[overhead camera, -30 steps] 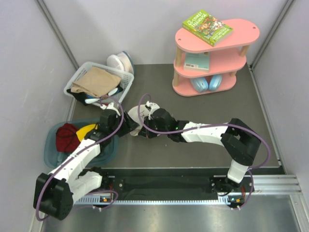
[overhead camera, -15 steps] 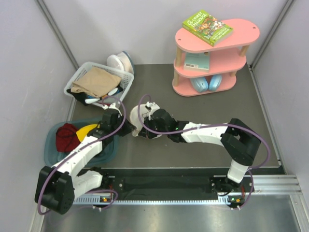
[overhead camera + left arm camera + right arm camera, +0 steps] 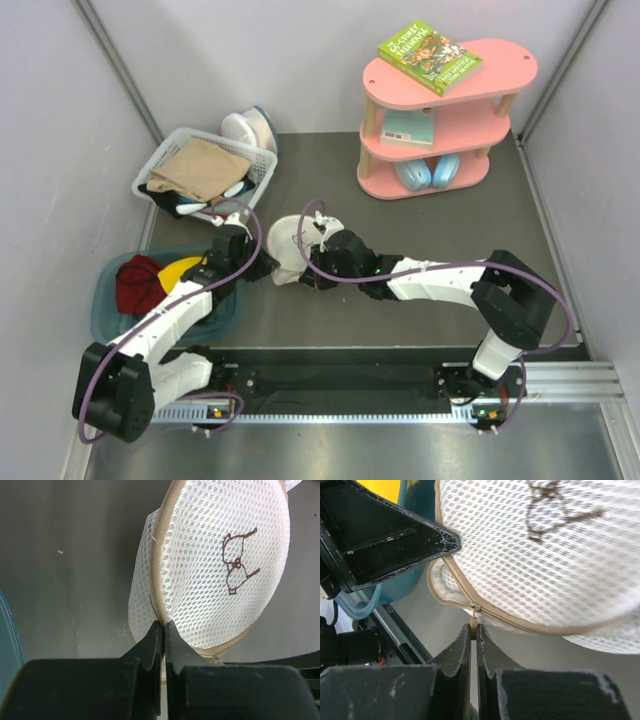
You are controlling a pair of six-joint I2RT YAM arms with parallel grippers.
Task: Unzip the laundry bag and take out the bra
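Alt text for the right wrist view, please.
The right gripper pinches the zipper pull on the tan rim of the laundry bag. The white mesh bag fills the upper frame; the left gripper meets it at upper left.

From the top camera, the tips of the left tool (image 3: 163, 626) and right tool (image 3: 473, 629) were too small and tucked under the wrists to make out. The right arm covered part of the laundry bag (image 3: 283, 243). The right wrist view cut the bag off top and right, and it was blurry there. The zipper pull (image 3: 474, 615) was mostly hidden between the right tool's fingers. Couldn't see through the mesh.
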